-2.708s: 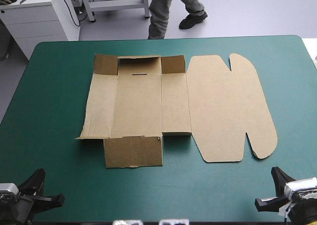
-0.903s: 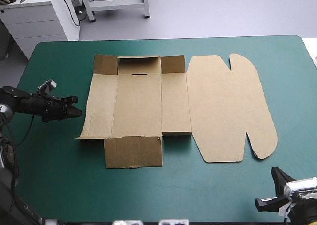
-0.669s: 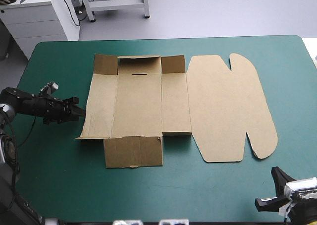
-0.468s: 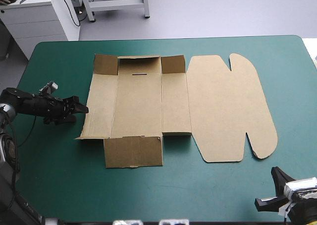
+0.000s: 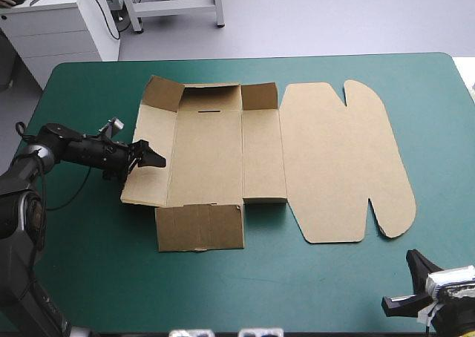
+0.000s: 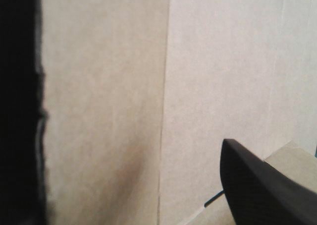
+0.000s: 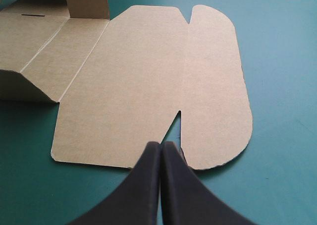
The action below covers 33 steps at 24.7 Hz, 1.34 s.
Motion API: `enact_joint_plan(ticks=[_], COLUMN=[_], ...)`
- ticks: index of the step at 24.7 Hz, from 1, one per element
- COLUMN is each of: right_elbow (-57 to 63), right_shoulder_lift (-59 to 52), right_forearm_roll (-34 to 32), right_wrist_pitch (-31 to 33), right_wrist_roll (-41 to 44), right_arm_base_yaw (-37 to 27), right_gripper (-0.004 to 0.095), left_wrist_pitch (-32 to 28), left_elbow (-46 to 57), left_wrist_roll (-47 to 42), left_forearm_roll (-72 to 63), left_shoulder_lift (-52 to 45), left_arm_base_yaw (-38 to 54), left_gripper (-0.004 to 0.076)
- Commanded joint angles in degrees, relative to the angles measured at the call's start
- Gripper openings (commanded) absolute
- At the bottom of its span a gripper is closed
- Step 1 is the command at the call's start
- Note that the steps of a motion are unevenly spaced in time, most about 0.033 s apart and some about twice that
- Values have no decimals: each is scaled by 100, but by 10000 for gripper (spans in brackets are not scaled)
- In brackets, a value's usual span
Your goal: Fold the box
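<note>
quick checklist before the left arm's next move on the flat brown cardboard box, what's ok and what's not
1. Left gripper at the brown cardboard box's left wall panel: ok.
2. Fingers shut on that panel: not ok, they stand apart.
3. One finger under the panel: cannot tell.
4. Rounded lid flap lying flat: ok.
5. Right gripper off the board: ok, shut, apart from the box.
</note>
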Motion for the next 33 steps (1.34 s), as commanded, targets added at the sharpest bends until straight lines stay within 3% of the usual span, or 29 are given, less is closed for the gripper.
enact_joint_plan(ticks=[1, 5, 6, 7, 8, 15, 21, 28, 33], right_elbow=[-134, -134, -134, -134, -134, -134, -134, -134, -134], right_shoulder_lift=[-129, -129, -129, -129, -129, -129, -129, -129, -129], right_forearm_roll=[28, 28, 28, 28, 28, 28, 28, 53, 53], right_wrist_pitch=[-458, -458, -458, -458, -458, -458, -460, -460, -460], right_wrist_roll=[-21, -21, -21, -21, -21, -21, -21, -21, -21], right_arm_base_yaw=[-30, -30, -30, -30, -30, -30, -30, -30, -30], right_gripper=[-20, -20, -20, -20, -20, -20, -20, -20, -20], left_wrist_pitch=[153, 507, 687, 990, 991, 1000, 1000, 989, 948], left_elbow=[15, 12, -10, -124, -218, -567, -632, -1992, -2777], left_wrist_roll=[-23, -23, -23, 26, 48, -196, -346, -1216, -54], left_forearm_roll=[229, 258, 258, 258, 318, 982, 1732, 4534, 6749], left_shoulder_lift=[-3, -14, -14, -14, -27, -259, -259, -380, -613], left_arm_base_yaw=[-174, -78, -49, 34, 85, 144, -364, -2219, -3483], left_gripper=[456, 288, 214, 55, -7, -6, -8, -8, -8])
